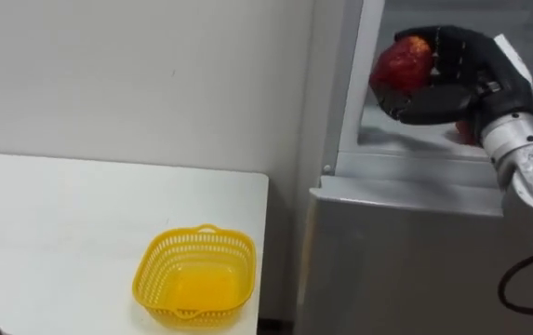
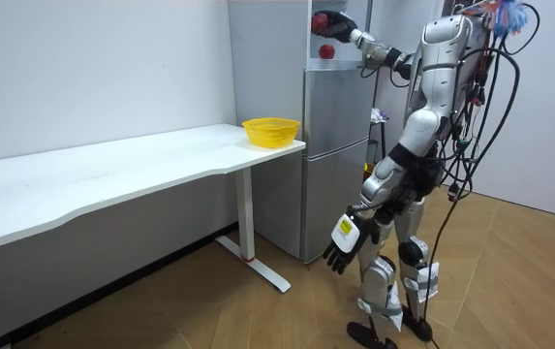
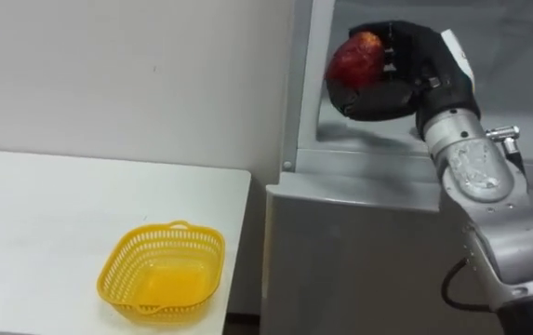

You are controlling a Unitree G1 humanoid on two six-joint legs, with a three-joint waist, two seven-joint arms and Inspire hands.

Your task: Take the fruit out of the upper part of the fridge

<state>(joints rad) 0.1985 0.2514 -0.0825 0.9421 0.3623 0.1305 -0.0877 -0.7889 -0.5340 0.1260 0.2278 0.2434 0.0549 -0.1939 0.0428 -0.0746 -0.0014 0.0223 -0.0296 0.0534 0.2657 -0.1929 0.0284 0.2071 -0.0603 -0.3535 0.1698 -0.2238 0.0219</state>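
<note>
Red apple [image 1: 402,63] gripped by curled fingers of the right robot hand [image 1: 466,82], at the open upper fridge [image 1: 406,141].

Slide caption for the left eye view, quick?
Right hand grips red fruit at the upper fridge compartment; yellow basket on white table.

Silver-grey humanoid body, black right hand [image 1: 461,79] with white tag, silver forearm, dark cables behind torso

My right hand [image 1: 452,79] covers part of the red fruit [image 1: 402,63]. A second red item [image 1: 468,133] behind my wrist is mostly hidden and cannot be identified. The worktop [image 1: 61,233] runs off the left and lower edges. The fridge [image 1: 396,251] compartment is cut off above.
</note>
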